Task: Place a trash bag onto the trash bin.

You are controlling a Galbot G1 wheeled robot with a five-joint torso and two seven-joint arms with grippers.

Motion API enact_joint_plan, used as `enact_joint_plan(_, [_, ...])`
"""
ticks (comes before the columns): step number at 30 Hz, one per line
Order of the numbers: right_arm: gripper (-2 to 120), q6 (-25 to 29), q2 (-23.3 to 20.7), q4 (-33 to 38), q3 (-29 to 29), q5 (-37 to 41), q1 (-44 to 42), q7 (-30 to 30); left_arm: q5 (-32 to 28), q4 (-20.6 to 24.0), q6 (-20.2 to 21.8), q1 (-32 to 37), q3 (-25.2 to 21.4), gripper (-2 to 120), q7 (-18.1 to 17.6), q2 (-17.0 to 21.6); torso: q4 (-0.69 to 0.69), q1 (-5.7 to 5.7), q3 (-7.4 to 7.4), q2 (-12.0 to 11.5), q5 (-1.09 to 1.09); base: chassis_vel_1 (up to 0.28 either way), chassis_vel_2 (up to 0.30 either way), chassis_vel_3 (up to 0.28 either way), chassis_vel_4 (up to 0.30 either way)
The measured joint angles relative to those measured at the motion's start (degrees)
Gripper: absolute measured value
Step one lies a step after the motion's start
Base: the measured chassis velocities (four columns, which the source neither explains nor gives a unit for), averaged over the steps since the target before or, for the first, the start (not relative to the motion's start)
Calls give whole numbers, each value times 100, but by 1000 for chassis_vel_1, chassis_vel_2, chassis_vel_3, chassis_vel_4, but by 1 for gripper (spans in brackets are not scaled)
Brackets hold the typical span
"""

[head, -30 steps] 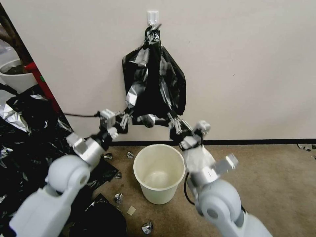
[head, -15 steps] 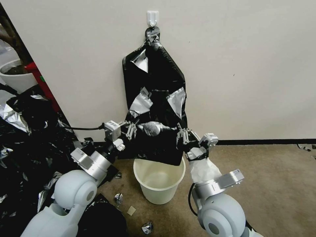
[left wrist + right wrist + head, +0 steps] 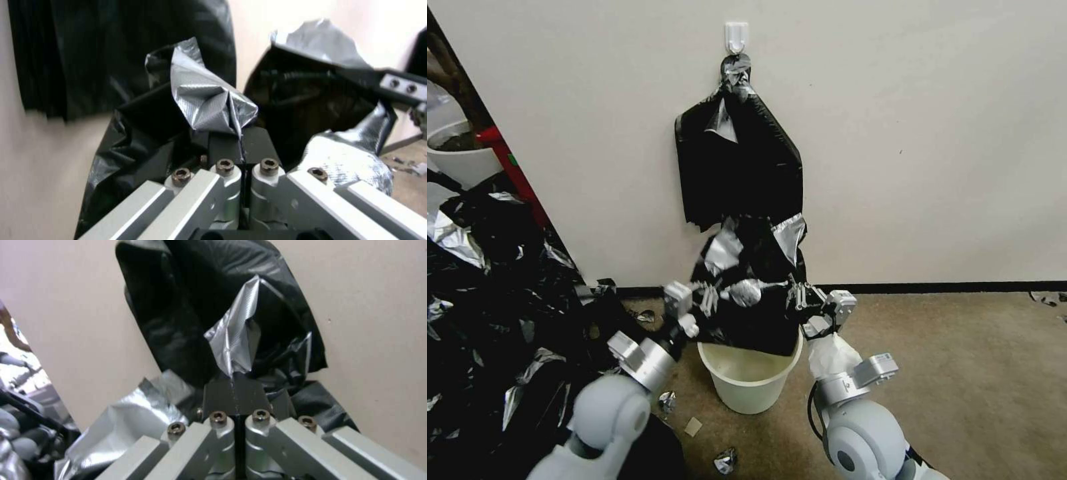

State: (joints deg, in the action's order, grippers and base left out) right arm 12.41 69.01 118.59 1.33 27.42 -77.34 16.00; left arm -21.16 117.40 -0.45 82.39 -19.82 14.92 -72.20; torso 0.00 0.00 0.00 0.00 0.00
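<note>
Our left gripper [image 3: 710,301] and right gripper [image 3: 798,297] each have fingers pinched tight on the trash bag [image 3: 747,313], stretched between them just above the trash bin [image 3: 752,377] on the floor, the bag's lower edge at the rim.

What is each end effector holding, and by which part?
Both hold the bag: left end effector pinches its left edge, right end effector its right edge.

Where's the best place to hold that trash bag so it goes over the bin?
By the trash bag's upper edge at opposite sides, as the left gripper and right gripper do: it likely keeps the limp film spread above the trash bin.
</note>
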Motion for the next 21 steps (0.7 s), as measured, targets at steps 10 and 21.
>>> enact_joint_plan(10, [0,-486,-20,-333,-139,-388,-136,777,371,-228,234,306,295,0,-561,-214,0,0,0,0,1,0,0,0,0])
enact_joint_plan(21, [0,-1895,-485,674,-497,905,-322,2906,-526,626,2326,89,1036,0,-2971,742,0,0,0,0,-1,0,0,0,0])
